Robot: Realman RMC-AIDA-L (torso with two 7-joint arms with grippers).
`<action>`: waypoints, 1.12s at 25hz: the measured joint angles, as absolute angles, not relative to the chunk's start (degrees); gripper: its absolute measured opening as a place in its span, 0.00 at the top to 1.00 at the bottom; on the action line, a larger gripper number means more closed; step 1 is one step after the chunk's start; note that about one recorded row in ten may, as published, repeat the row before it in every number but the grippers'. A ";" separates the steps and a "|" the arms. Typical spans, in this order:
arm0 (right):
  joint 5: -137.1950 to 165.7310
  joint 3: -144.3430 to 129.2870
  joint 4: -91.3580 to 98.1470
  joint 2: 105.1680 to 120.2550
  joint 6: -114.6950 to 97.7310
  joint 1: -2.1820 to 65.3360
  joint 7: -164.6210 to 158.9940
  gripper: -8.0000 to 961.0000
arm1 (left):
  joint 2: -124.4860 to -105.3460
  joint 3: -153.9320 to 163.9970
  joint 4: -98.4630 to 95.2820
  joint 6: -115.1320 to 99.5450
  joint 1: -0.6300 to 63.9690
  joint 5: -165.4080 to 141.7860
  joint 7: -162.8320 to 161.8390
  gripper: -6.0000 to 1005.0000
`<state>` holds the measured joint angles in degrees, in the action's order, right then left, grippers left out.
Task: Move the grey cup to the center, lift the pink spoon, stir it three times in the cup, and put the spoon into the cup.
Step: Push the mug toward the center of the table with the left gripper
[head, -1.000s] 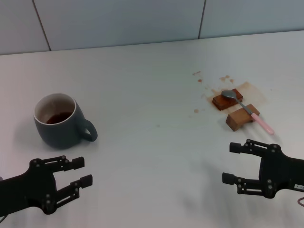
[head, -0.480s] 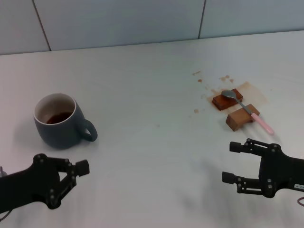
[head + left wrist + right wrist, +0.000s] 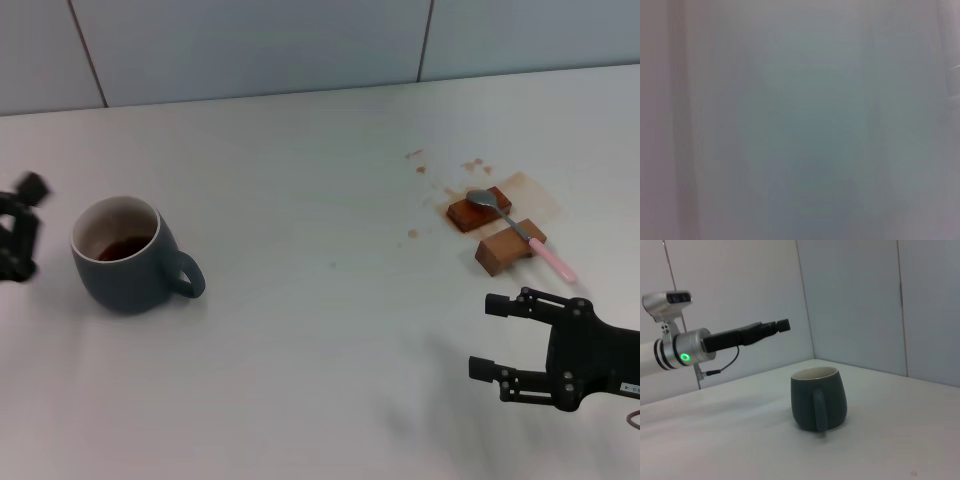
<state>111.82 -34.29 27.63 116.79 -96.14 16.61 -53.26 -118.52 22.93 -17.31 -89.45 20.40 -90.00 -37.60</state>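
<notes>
The grey cup [image 3: 125,257] stands upright on the left of the white table, handle towards the middle, with brown liquid inside. It also shows in the right wrist view [image 3: 818,397]. My left gripper [image 3: 24,230] is shut and empty at the view's left edge, just left of the cup and apart from it; it also shows in the right wrist view [image 3: 776,326]. The pink spoon [image 3: 520,232] lies across two brown wooden blocks on the right. My right gripper [image 3: 488,337] is open and empty, nearer the table's front than the spoon. The left wrist view shows only a blurred grey surface.
The two wooden blocks [image 3: 507,250] sit on a brown stain, with small brown drips [image 3: 414,156] behind them. A pale panelled wall [image 3: 300,50] runs along the table's far edge.
My left gripper has moved from the front left of the table up and to the left, beside the cup. The right arm, cup and spoon have not moved.
</notes>
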 joint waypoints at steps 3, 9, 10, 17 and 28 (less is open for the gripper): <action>111.79 -34.18 27.81 116.79 -96.27 16.67 -53.26 0.18 | -118.73 19.13 -12.52 -82.48 20.57 -85.79 -21.08 0.99; 111.78 -34.02 27.80 116.79 -96.19 17.13 -53.25 0.18 | -118.87 16.64 -3.77 -76.49 21.48 -81.75 2.74 0.99; 111.78 -33.97 27.79 116.79 -96.25 17.17 -53.25 0.18 | -118.94 16.16 -2.49 -75.60 21.68 -81.46 6.42 0.99; 111.79 -33.78 27.73 116.79 -96.49 17.21 -53.26 0.18 | -119.12 9.59 7.64 -69.06 23.79 -80.45 28.38 0.99; 111.79 -33.74 27.69 116.79 -96.75 17.17 -53.25 0.18 | -119.11 9.11 12.57 -66.48 26.04 -81.65 29.69 0.99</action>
<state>111.79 -33.74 27.69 116.79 -96.75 17.17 -53.25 -119.11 9.11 12.57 -66.48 26.04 -81.65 29.69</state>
